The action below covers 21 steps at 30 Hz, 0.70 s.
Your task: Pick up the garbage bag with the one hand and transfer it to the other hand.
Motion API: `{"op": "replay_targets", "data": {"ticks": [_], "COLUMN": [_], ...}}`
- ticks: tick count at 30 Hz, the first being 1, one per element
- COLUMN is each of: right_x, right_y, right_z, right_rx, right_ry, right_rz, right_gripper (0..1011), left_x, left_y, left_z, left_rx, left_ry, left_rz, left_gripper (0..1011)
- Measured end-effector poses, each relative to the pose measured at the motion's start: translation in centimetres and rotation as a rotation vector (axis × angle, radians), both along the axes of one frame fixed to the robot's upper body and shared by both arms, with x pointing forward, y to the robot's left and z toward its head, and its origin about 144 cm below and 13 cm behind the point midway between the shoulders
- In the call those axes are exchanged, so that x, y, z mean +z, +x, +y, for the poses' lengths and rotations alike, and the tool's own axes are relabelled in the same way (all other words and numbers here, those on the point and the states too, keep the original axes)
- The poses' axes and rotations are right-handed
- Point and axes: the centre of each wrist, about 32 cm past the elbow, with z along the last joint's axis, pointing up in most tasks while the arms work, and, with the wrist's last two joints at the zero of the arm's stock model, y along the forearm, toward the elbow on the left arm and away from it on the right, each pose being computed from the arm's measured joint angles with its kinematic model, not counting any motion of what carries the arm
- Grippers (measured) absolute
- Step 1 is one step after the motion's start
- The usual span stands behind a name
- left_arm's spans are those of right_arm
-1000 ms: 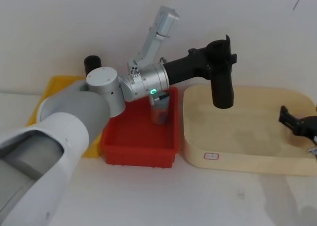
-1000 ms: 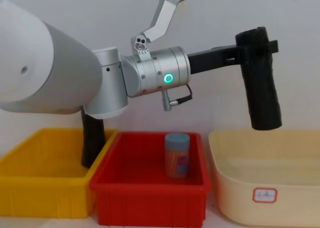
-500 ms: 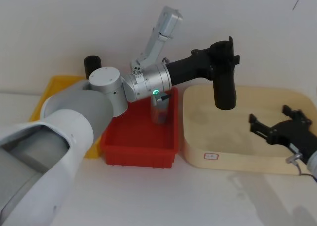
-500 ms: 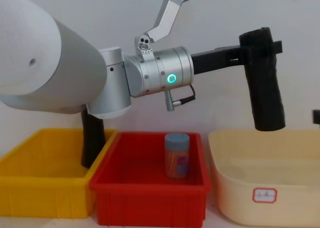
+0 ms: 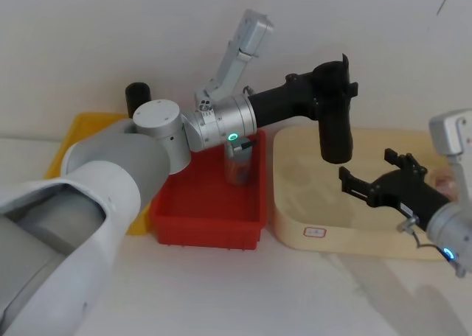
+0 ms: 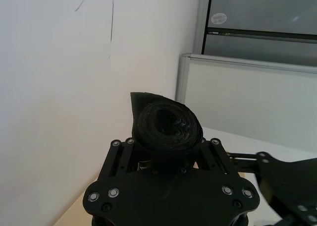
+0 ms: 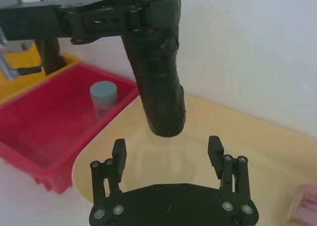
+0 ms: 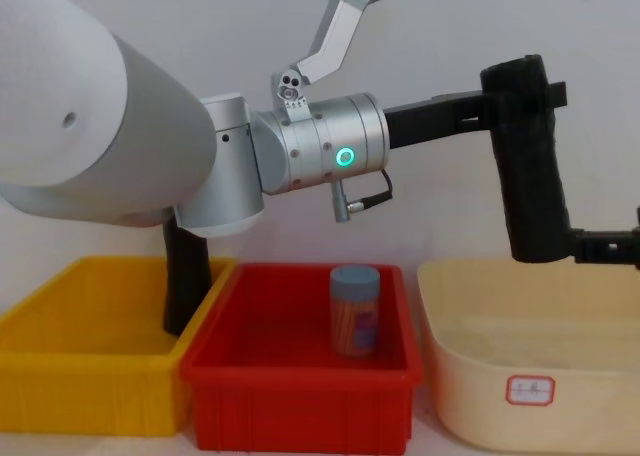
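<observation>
Garbage bag, top masked by the left gripper clenching it, hung above the cream tub; right gripper gaped open there too.

The right claw has its two fingers spread wide over the cream tray. Near the fingertips hangs the free end of the garbage bag, not touching them. The left claw clamps the roll's other end. Beyond, a blue-lidded jar stands in the red bin.
</observation>
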Motion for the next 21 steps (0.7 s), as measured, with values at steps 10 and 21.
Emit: {"op": "replay_targets", "data": {"ticks": [10,21], "right_x": [-0.1,0.0], "right_y": [2.3,3.9], "right_z": [0.5,0.7], "right_rx": [-0.028,-0.014], "right_ry": [-0.051,-0.077], "right_rz": [-0.020,-0.022], "right_gripper": [1004,1005], "left_x": [0.0,0.0], "left_y": [0.0,0.0], "left_z": [0.0,0.0], "left_rx": [-0.001,-0.001], "left_ry": [0.001,0.001], "left_rz": [0.000,0.000], "left_gripper": [475,475]}}
